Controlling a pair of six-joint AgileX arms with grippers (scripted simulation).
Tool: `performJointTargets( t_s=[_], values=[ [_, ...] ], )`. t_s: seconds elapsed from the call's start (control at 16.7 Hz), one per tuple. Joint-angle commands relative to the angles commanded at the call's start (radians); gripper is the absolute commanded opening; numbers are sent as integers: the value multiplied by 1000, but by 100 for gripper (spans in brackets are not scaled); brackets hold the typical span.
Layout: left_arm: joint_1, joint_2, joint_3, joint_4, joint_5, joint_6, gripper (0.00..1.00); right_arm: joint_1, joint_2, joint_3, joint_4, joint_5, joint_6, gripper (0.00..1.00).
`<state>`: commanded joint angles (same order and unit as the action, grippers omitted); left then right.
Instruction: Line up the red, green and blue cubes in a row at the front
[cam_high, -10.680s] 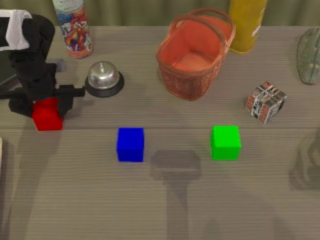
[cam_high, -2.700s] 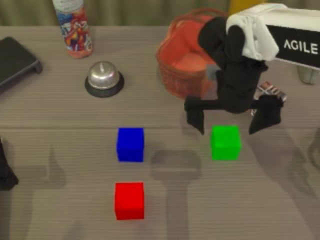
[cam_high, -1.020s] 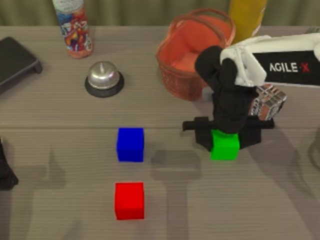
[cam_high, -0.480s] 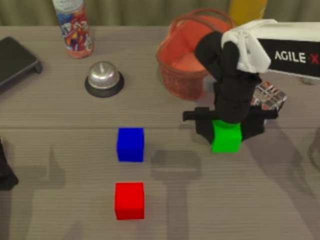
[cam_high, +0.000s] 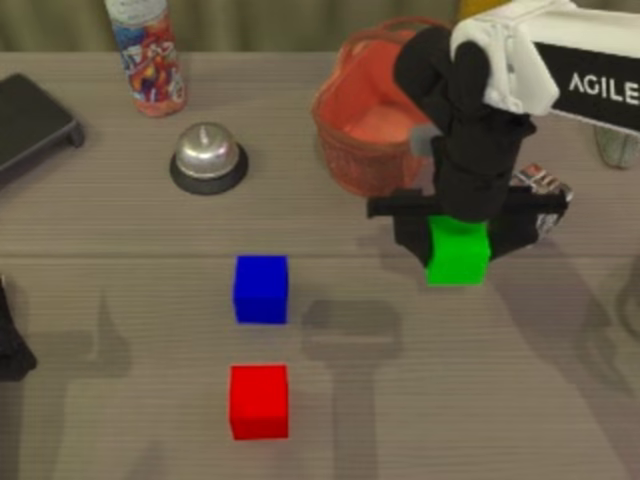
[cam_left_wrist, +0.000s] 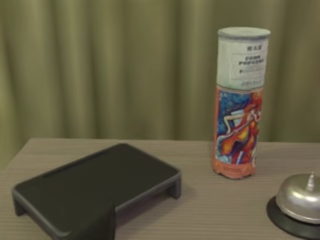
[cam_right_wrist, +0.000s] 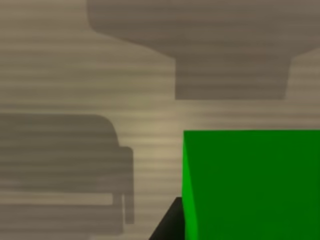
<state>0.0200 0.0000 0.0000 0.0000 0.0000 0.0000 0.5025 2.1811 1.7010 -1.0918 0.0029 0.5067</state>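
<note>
The right gripper (cam_high: 458, 232) has its black fingers clamped on the glossy bright green cube (cam_high: 458, 252), just in front of the orange woven basket (cam_high: 350, 150). The deep blue cube (cam_high: 261, 289) sits left of and nearer than the basket, the solid red cube (cam_high: 259, 401) in front of the blue one. The left arm is parked well left of the basket, its gripper's fingers open

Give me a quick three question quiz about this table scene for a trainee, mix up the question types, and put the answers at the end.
1. True or false: the right gripper is shut on the green cube.
2. Multiple choice: which cube lies nearest the front edge in the top view? A) blue cube B) red cube C) green cube
3. Fill in: the silver bell stands between the popcorn can and the ____ basket.

Key: 1 true; 2 B; 3 orange.
</note>
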Motion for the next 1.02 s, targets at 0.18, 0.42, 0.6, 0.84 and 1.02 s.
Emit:
performJointTargets(
  t_s=[0.18,0.42,0.6,0.84,1.02],
  values=[
    [0,0,0,0,0,0,100,40,-16,-17,0,0,40,0],
    [0,0,0,0,0,0,100,198,-87,-92,1,0,202,0],
    [0,0,0,0,0,0,100,331,-146,-156,3,-1,338,0],
    [0,0,0,0,0,0,100,393,-183,-191,8,0,400,0],
    [0,0,0,0,0,0,100,389,-179,-187,8,-1,400,0]
  ],
)
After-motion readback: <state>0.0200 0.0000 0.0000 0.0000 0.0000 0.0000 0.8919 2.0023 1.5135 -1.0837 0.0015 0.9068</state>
